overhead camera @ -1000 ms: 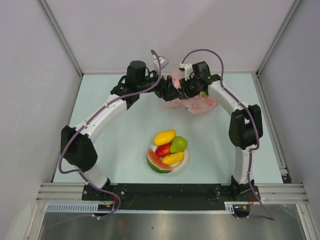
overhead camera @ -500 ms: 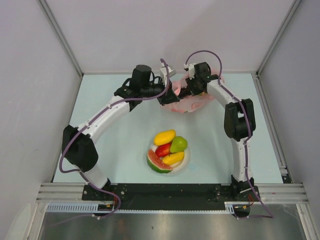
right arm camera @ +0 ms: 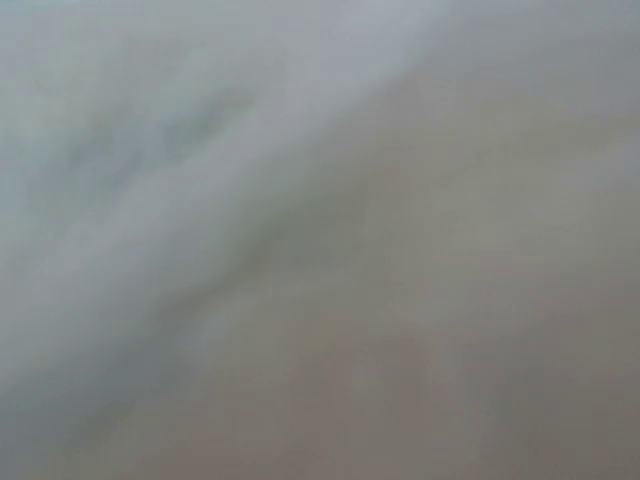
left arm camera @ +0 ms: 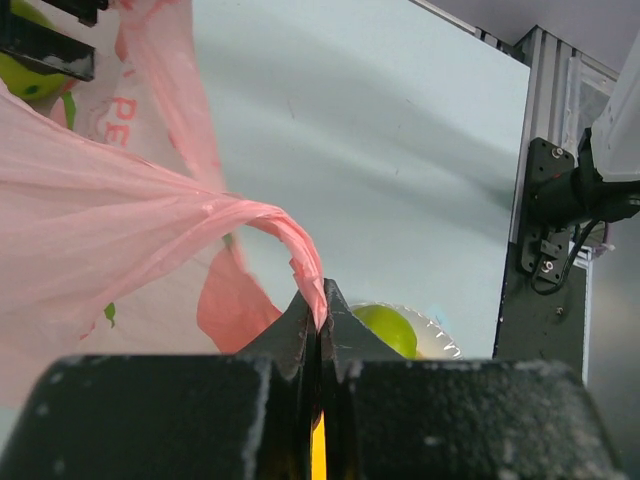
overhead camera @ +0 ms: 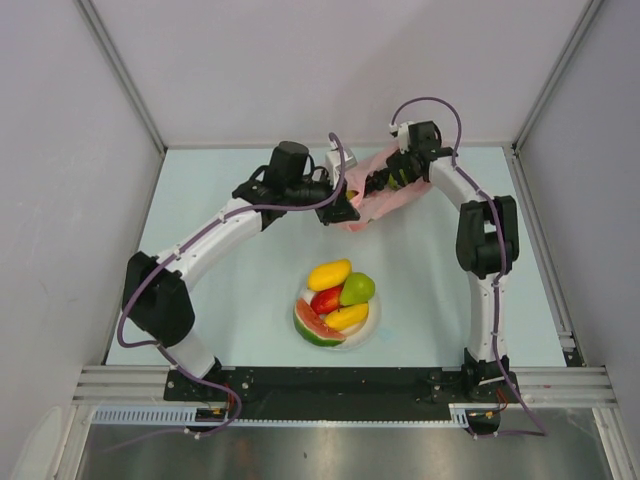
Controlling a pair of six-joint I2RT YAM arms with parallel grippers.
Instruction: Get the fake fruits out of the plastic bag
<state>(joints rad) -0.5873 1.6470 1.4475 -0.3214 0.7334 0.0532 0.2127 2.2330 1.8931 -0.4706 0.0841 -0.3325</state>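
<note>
The pink plastic bag (overhead camera: 388,198) lies at the back of the table. My left gripper (left arm camera: 320,312) is shut on a stretched strip of the bag's rim (left arm camera: 290,232); in the top view it (overhead camera: 345,207) sits at the bag's left end. My right gripper (overhead camera: 376,183) reaches into the bag's mouth from the right. A green pear (left arm camera: 22,78) shows by its black fingers (left arm camera: 40,50); whether it is gripped is unclear. The right wrist view is a grey blur. A yellow-orange mango (overhead camera: 330,273), green pear (overhead camera: 357,289), red mango (overhead camera: 325,299), yellow piece (overhead camera: 346,317) and watermelon slice (overhead camera: 316,327) lie in a bowl.
The white bowl (overhead camera: 368,330) stands mid-table toward the front, between the two arm bases. Grey walls close off the table at the back and both sides. An aluminium rail (overhead camera: 340,380) runs along the near edge.
My left gripper has shut on the bag's rim and moved slightly toward the front. The right arm has swung toward the back right, and the bag is now drawn tauter between them.
</note>
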